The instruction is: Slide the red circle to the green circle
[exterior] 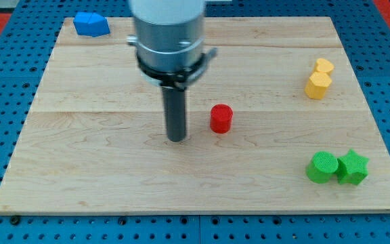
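The red circle [221, 118] stands near the middle of the wooden board [100, 169]. The green circle [322, 167] stands at the view's lower right, touching a green star [353, 167] on its right. My tip [177, 139] rests on the board just left of the red circle and a little lower in the view, with a small gap between them. The rod hangs from the arm's grey body [168, 34] at the view's top.
A blue block [91, 24] lies at the board's top left corner. Two yellow blocks [319, 79] stand together at the view's right, above the green pair. Blue pegboard surrounds the board.
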### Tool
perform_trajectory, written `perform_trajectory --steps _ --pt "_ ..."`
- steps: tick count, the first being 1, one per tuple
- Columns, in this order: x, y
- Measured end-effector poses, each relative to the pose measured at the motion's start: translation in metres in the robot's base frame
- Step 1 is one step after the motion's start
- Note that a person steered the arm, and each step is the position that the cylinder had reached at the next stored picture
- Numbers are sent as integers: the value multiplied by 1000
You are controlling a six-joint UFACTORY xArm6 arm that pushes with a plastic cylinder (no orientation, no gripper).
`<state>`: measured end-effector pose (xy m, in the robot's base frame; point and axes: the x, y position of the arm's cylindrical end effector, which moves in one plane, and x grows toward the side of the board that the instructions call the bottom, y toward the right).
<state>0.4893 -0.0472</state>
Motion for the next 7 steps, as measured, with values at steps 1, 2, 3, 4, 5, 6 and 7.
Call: perform_trajectory --steps 1,2,3,4,5,6,7 --pt "-43 10" --pt "-33 68" --pt "16 117" --pt "1 117" --pt "-40 107" --pt "-44 120" --pt "-9 126"
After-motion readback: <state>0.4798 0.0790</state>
